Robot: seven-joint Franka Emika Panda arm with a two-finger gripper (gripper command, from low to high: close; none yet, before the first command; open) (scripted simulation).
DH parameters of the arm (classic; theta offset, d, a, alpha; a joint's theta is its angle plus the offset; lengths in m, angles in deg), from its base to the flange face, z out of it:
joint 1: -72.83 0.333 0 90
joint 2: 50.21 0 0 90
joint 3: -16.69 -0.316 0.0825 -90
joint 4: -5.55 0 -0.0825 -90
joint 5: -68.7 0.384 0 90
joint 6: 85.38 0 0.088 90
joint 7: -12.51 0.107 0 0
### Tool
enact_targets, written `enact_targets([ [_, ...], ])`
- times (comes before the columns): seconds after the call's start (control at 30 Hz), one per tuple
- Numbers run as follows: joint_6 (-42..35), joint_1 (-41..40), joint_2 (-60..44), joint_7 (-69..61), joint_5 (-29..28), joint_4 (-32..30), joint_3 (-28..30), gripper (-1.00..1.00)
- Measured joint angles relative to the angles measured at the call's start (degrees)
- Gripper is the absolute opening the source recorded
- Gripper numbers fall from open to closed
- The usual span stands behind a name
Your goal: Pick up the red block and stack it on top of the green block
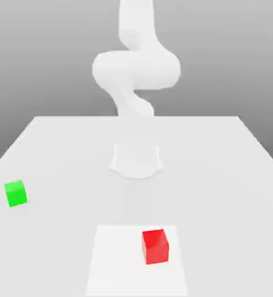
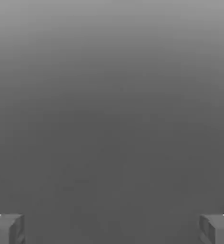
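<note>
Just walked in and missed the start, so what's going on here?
Nothing is being handled yet. A white robot arm stands at the back of a white table. Its claw is open and holds nothing. The red block sits near the front, and the green block sits apart toward the exterior view's left.

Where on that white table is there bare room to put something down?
Nearly everywhere. The table is bare between the green block at the exterior view's left edge and the red block near the front, and across the whole right side. The only busier spot is the arm's base at the middle.
</note>
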Motion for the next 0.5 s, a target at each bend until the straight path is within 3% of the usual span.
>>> enact_targets([
  [0.5, 17.8, 3.3, -31.7, -4.0, 1.0, -16.2, -0.8, 0.00],
])
